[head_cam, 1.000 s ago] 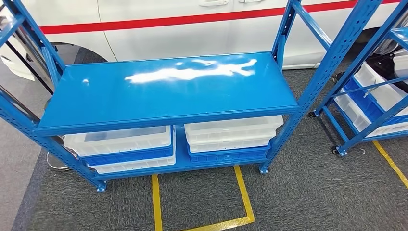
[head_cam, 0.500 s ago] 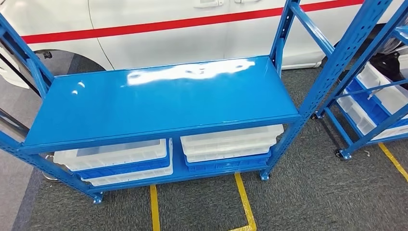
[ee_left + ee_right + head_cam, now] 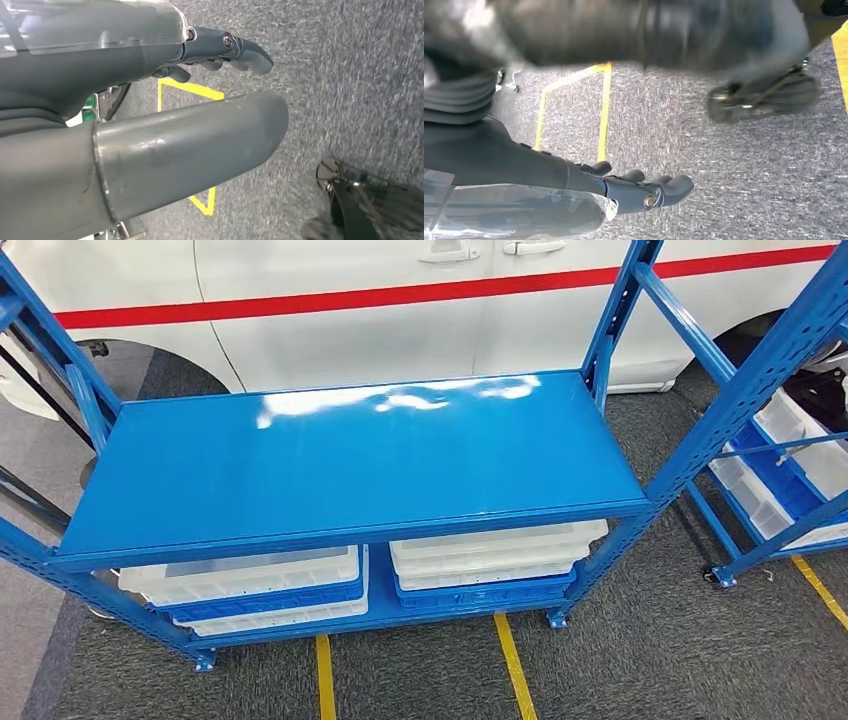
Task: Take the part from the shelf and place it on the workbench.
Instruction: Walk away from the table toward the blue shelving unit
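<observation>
The blue shelf [image 3: 350,455] sits right in front with its glossy top board bare, and I can't spot the part anywhere on it; clear and blue bins [image 3: 260,580] are stacked on the bottom level along the front edge. Left hand [image 3: 150,100] hangs over grey carpet [image 3: 350,75] with fingers [image 3: 245,50] stretched out apart from the thumb, holding nothing. Right hand [image 3: 589,195] is the same deal, fingers [image 3: 669,187] extended and empty above the yellow floor tape [image 3: 604,110].
</observation>
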Available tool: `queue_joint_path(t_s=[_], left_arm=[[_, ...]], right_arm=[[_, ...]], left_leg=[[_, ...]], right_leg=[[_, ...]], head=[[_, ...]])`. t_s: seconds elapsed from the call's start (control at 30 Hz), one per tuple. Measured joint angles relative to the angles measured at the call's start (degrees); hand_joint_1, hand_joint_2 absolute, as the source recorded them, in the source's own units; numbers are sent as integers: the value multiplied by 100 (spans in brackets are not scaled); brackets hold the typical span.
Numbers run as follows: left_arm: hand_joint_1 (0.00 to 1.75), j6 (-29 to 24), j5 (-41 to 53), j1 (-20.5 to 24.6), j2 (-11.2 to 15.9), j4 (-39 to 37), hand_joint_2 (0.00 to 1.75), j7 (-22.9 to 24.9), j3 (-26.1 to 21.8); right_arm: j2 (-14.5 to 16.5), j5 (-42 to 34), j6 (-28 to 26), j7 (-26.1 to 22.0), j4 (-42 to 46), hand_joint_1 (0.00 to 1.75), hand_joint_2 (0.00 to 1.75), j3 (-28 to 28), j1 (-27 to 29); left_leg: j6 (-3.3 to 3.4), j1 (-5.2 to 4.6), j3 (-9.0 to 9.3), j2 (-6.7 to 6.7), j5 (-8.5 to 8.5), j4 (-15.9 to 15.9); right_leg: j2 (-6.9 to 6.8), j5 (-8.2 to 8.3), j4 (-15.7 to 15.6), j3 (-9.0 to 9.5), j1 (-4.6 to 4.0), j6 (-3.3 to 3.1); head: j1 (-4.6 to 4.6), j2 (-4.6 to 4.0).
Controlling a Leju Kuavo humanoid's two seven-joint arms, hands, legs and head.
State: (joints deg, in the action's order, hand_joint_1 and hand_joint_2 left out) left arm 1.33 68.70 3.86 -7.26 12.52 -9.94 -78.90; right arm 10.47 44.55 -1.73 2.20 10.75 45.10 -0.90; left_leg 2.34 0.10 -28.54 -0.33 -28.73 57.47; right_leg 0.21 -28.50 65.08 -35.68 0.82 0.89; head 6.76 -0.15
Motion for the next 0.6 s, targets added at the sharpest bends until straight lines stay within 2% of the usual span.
queue_joint_path(t_s=[0.03,0.07,0.13,0.27,0.43,0.57,0.6], left_arm=[[0,3,13,-2,0,0,0,-9,3],[0,2,22,-1,2,0,0,-16,7],[0,-2,31,14,7,0,0,-17,20],[0,-11,30,24,11,-2,0,25,28],[0,-16,30,26,24,-2,0,76,31],[0,-57,75,26,22,-2,175,117,43],[0,-70,83,26,22,-2,175,125,47]], right_arm=[[1,-1,-18,31,0,0,175,5,2],[3,-4,-56,87,0,0,175,14,-1],[7,-12,-194,224,1,0,175,46,-15],[8,-3,-493,281,2,0,175,134,-18],[9,1,-451,279,2,0,175,163,-36],[8,1,-396,284,2,0,175,193,-40],[8,1,-394,285,2,0,175,204,-41]], left_leg=[[-13,-18,12,-1,-50,33],[-15,-34,4,1,-92,58],[-8,-58,-25,6,-147,91],[-29,-50,24,12,-150,37],[-63,-50,43,12,-151,5],[-98,-50,43,12,-153,1],[-101,-50,44,12,-153,2]], right_leg=[[-3,184,-281,82,-1,-7],[-4,242,-438,121,-4,-16],[-7,235,-503,140,-8,-35],[-5,185,-493,156,-24,-82],[-5,164,-489,161,-26,-109],[-5,162,-487,165,-28,-112],[-5,162,-487,166,-26,-112]], head=[[2,0],[3,0],[0,0],[-5,0],[-4,0],[-3,0],[-3,0]])
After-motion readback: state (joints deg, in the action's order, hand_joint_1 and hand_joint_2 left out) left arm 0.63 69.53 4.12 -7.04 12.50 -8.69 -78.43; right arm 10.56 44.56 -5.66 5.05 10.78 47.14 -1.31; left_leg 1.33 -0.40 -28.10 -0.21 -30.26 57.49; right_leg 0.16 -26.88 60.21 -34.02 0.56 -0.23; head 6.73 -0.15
